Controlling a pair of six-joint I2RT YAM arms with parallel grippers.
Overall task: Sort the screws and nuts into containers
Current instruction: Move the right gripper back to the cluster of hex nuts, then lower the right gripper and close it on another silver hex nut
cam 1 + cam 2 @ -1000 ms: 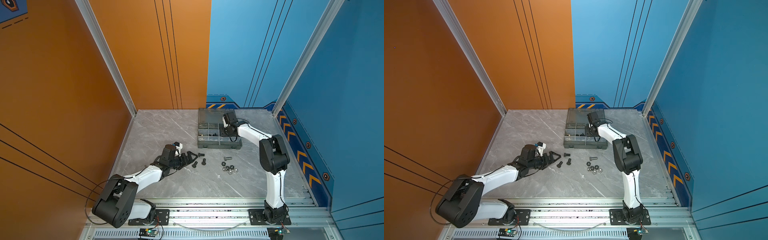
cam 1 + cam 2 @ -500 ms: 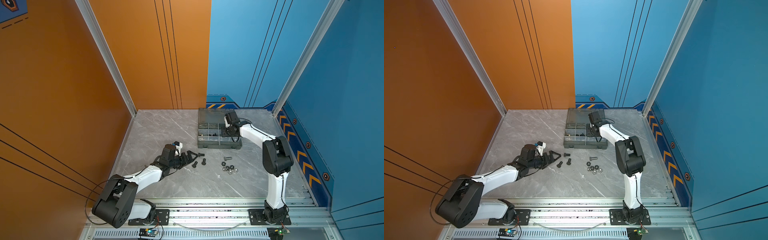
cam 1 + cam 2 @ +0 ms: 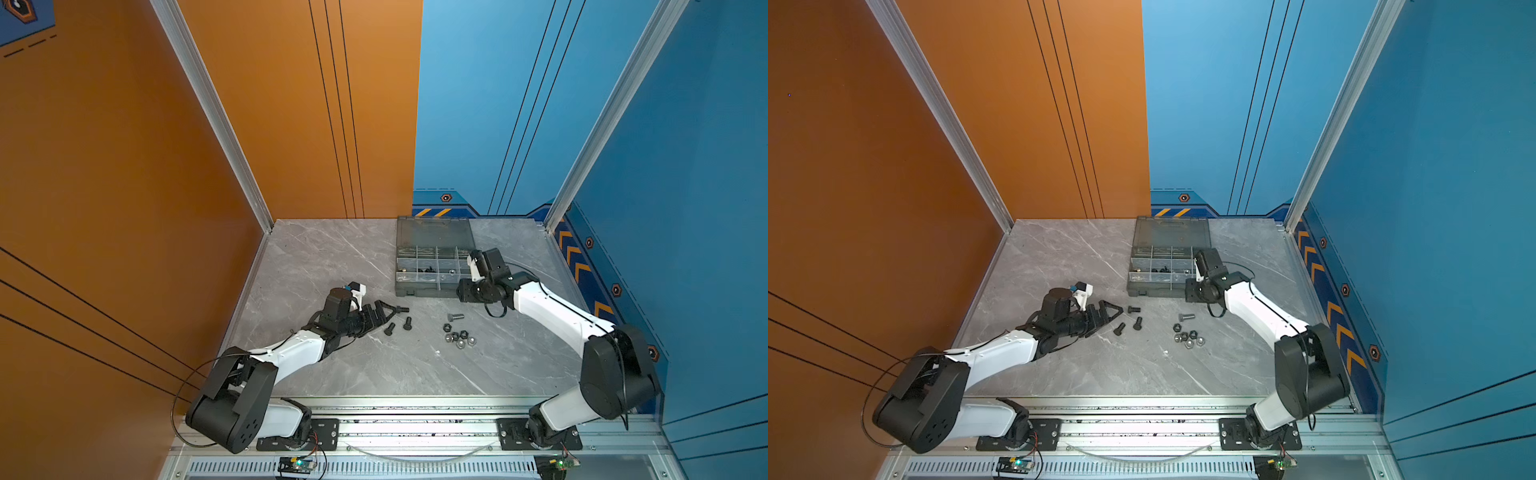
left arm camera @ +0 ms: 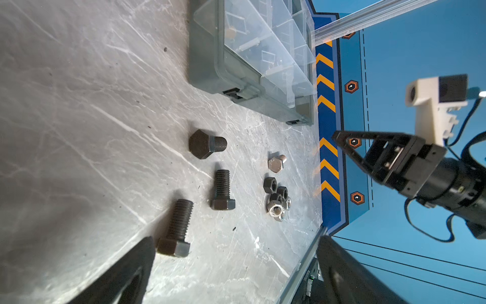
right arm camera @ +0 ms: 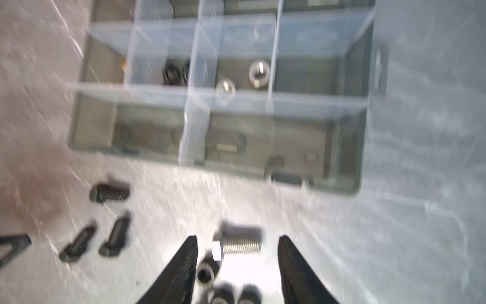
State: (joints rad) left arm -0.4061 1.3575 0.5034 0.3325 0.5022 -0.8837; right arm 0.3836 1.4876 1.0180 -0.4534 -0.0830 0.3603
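Between picks, my right gripper (image 5: 238, 238) hung apart and empty, the silver screw (image 5: 236, 246) on the table (image 5: 394, 237) at lower centre of its wrist view, below the containers (image 5: 366, 118); next, I judged, I needed to descend astride it.

place: robot work cell, lab-like | walls: orange panels (image 3: 124, 166) and blue panels (image 3: 685, 166) with hazard chevrons (image 3: 575, 253), held by aluminium posts (image 3: 214, 112) | surface: grey marble-look tabletop (image 3: 332, 257) | front edge: slotted aluminium rail (image 3: 415, 428) bearing two robot arm bases (image 3: 538, 432), small circuit boards (image 3: 297, 462) with lit LEDs
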